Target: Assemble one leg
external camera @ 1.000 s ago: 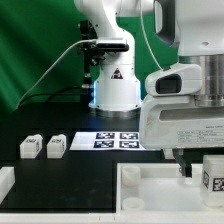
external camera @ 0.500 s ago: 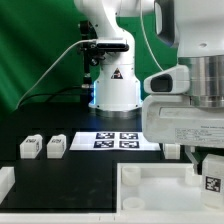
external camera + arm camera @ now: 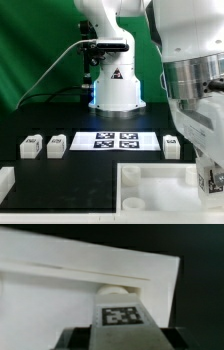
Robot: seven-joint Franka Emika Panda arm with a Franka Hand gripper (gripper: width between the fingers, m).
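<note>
My gripper (image 3: 211,183) is shut on a leg (image 3: 210,179), a small white block with a black-and-white tag, at the exterior view's lower right. It holds the leg over the near right corner of the large white tabletop piece (image 3: 150,182). In the wrist view the leg (image 3: 121,309) stands upright between the dark fingers (image 3: 76,339) of the gripper (image 3: 121,340). Its square end points at a round socket on the tabletop (image 3: 60,291), close to a raised rim line. Two more legs (image 3: 30,147) (image 3: 57,146) lie at the left and another (image 3: 171,146) at the right.
The marker board (image 3: 118,139) lies on the black table between the loose legs, in front of the robot base (image 3: 115,90). A white part (image 3: 5,180) sits at the exterior view's lower left edge. A green backdrop stands behind.
The arm's hand has turned, uncovering the loose leg beside the marker board. The held leg has stayed over the tabletop's right corner.
</note>
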